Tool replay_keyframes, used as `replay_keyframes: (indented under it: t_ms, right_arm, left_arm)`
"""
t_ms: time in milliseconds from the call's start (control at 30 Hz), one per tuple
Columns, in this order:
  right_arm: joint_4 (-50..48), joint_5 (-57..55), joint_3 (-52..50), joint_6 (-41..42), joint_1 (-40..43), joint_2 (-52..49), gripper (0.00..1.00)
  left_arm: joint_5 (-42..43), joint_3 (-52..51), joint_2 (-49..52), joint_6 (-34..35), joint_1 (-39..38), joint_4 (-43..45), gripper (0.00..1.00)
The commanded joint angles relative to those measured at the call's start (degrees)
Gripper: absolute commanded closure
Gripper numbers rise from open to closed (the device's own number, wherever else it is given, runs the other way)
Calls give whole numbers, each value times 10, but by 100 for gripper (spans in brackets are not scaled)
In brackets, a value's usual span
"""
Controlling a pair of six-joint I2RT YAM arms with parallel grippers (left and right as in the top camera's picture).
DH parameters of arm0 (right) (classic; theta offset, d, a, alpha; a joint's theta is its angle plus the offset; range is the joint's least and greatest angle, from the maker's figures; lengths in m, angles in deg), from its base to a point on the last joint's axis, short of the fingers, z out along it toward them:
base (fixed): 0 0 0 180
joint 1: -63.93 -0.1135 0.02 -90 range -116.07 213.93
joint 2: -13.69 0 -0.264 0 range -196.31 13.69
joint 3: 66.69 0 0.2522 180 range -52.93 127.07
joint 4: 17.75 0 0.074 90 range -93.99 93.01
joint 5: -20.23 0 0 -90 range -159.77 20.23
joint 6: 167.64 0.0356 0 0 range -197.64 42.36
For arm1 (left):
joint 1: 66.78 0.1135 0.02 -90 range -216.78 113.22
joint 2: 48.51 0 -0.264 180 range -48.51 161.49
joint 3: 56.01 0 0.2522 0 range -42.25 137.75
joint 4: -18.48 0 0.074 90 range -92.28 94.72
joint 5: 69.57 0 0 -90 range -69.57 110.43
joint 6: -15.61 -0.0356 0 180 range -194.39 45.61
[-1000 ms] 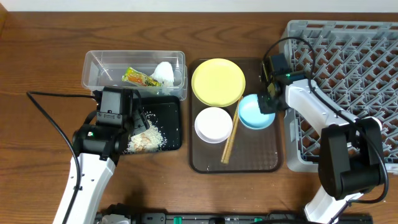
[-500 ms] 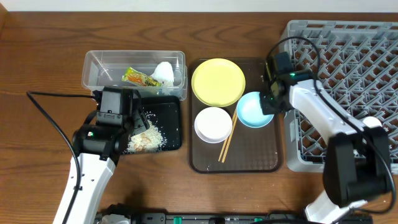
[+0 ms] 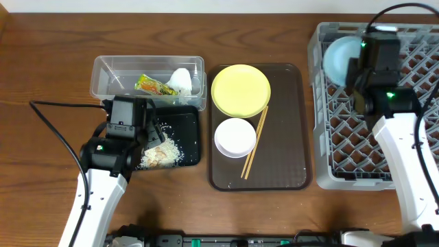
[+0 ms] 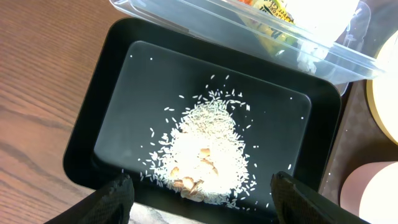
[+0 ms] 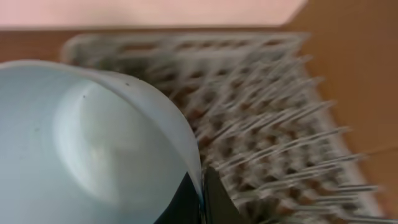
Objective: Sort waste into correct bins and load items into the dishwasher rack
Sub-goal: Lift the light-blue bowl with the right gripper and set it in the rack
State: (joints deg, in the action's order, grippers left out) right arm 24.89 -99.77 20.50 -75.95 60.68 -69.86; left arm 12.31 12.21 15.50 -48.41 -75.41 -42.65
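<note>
Overhead: right hand (image 3: pixel 355 70) was clamped on light blue bowl (image 3: pixel 339 57) over dishwasher rack (image 3: pixel 343 134), upper right. Left wrist: left hand (image 4: pixel 204 198) stood apart above rice scraps (image 4: pixel 205 146) in black tray (image 4: pixel 124 102). Right wrist: thin rim pinch only; bowl could slip, landing crooked.

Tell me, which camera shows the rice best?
The left wrist view: the rice scraps lie close and unobstructed in the black tray. The overhead view shows them small, partly hidden by the left arm. The right wrist view shows none, only the light blue bowl and the dishwasher rack.
</note>
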Motion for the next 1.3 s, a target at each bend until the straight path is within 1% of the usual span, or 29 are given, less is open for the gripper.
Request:
replay_keyframes:
  t_ms: [0,67,267,367,467,633,733,867,933,1067,1200,1267]
  right_arm:
    - [-52,-132,4,-31,6,-16,99]
    - [-114,-161,4,-42,6,-31,99]
    - [-287,-172,4,-142,6,-100,99]
    - [-369,-202,4,-181,6,-146,99]
    - [-418,-203,4,-187,6,-187,99]
    - [-461,-203,4,-187,4,-244,99]
    - [-474,-204,4,-187,-1,-268,99]
    - [-459,-204,4,-186,-15,-291,99]
    - [-439,-203,4,-177,-22,-297,99]
    - [-368,-198,4,-121,-34,-299,99]
    - [-304,-182,4,-83,-47,-294,99]
    - [-291,-176,4,-68,-48,-293,99]
  left_arm:
    - [-9,7,-5,9,3,-1,27]
    - [-9,7,-5,9,3,-1,27]
    - [-9,7,-5,9,3,-1,27]
    - [-9,7,-5,9,3,-1,27]
    - [-9,7,-5,9,3,-1,27]
    - [-9,7,-5,9,3,-1,27]
    - [-9,7,-5,9,3,-1,27]
    - [-9,7,-5,9,3,-1,27]
    - [-9,7,-5,9,3,-1,27]
    - [-9,7,-5,9,3,-1,27]
    - [-9,7,-4,9,3,-1,27]
    - [-9,7,-5,9,3,-1,27]
